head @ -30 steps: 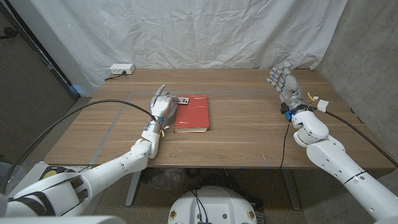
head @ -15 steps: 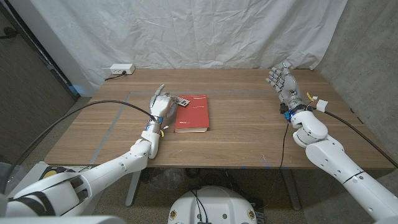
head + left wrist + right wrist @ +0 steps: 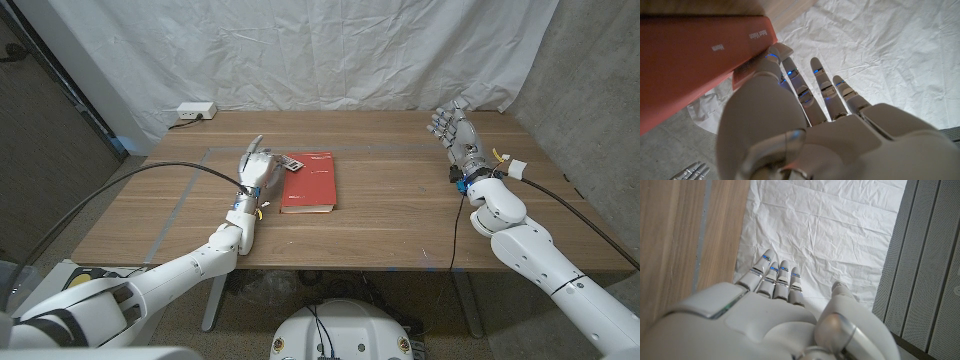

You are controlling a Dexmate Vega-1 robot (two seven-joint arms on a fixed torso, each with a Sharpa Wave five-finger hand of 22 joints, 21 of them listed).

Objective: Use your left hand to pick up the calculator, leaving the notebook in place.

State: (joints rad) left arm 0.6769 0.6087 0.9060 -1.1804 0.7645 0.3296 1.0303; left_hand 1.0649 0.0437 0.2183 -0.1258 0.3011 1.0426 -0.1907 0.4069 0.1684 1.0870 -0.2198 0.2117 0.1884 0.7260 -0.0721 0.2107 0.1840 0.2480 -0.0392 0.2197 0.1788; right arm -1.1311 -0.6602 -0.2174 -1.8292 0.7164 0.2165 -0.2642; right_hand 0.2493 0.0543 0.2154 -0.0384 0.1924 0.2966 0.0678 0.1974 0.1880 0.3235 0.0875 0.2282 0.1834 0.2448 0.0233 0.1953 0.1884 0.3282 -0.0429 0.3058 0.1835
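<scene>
tabletop carries red notebook, undisturbed. calculator sits at notebook's 11 o'clock corner, not yet lifted; lift left. left robot hand at its 9 o'clock, fingers closed on calculator. right robot hand idle at 3 o'clock, released.

Soft, even light falls from above across the wooden table, bright on the white backdrop sheet, and shadows are faint, with no hard glare. The head view is sharp at the middle, its straight lines bending toward the corners. In the left wrist view the red notebook is close and blurred.
</scene>
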